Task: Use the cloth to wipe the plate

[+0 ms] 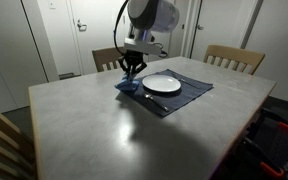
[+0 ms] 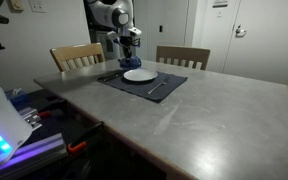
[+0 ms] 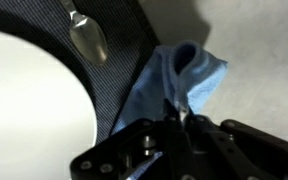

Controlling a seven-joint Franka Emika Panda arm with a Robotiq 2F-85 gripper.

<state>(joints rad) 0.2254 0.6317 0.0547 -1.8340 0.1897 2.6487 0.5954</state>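
Closest, the gripper (image 3: pixel 180 118) seems pinched on the blue cloth (image 3: pixel 189 75), bunched on the mat (image 3: pixel 134 45) just beside the plate (image 3: pixel 29 95). Lift slightly, carry it over the rim, then press down and sweep.

Counter (image 1: pixel 94 135) is wide open everywhere outside the placemat (image 1: pixel 189 97). End effector (image 1: pixel 132 72), pinched on the cloth (image 3: pixel 199 75), has the plate (image 3: pixel 34 100) just beside it, and a spoon (image 3: pixel 88 38) near the plate rim. Room above the plate is free. Two chairs (image 2: pixel 77 55) line the far counter edge.
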